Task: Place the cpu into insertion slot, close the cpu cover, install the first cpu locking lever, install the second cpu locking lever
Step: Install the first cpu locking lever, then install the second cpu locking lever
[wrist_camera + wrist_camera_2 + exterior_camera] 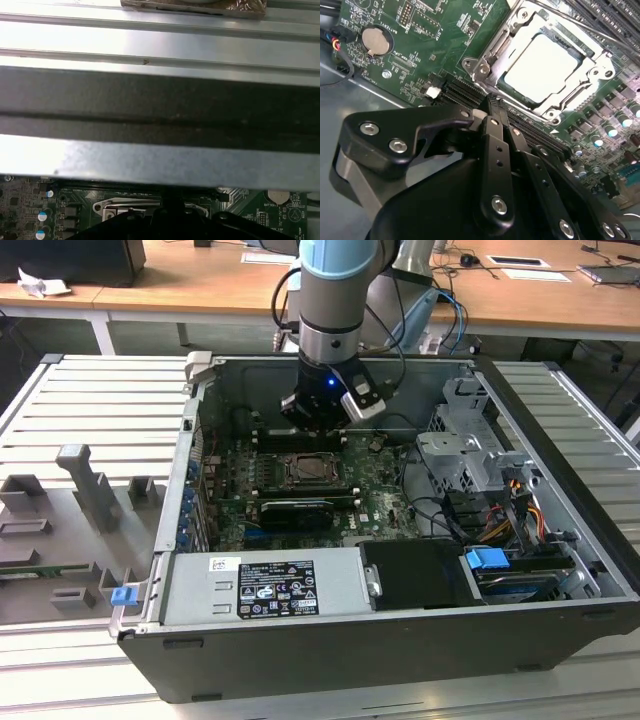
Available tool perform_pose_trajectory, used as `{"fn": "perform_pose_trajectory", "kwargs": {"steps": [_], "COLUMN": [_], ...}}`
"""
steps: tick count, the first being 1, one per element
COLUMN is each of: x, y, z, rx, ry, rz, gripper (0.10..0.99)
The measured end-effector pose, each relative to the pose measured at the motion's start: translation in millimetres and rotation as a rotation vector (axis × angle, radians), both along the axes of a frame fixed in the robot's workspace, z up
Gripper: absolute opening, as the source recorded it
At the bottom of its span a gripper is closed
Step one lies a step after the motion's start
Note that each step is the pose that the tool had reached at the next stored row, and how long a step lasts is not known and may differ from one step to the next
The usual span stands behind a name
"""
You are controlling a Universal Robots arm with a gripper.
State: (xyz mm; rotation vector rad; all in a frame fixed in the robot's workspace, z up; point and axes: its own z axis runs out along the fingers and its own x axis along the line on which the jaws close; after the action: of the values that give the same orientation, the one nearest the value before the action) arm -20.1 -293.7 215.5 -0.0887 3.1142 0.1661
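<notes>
Wooden desks stand behind a ribbed metal table (90, 410) carrying an open computer case (400, 640). Inside lies the green motherboard (420, 45), the arm's gripper (492, 107) hanging just above it, fingers together on nothing. The cpu cover (487, 60) lies down around the insertion slot (305, 469), and the cpu (542, 65) sits in it, silver top showing through the window.

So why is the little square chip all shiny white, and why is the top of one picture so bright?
In the second wrist view the cpu glares almost white, light bouncing off its metal top inside the cpu cover. In the first wrist view the pale metal ribs wash out bright, with a dark band below. The exterior view is evenly lit, with the case interior shadowed.
</notes>
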Motion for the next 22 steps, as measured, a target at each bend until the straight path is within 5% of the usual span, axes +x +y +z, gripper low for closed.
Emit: {"fn": "perform_pose_trajectory", "kwargs": {"steps": [22], "x": [0.0], "y": [-8.7], "z": [2.4], "rx": [0.000], "ry": [0.0001], "rz": [0.000], "gripper": [0.106]}}
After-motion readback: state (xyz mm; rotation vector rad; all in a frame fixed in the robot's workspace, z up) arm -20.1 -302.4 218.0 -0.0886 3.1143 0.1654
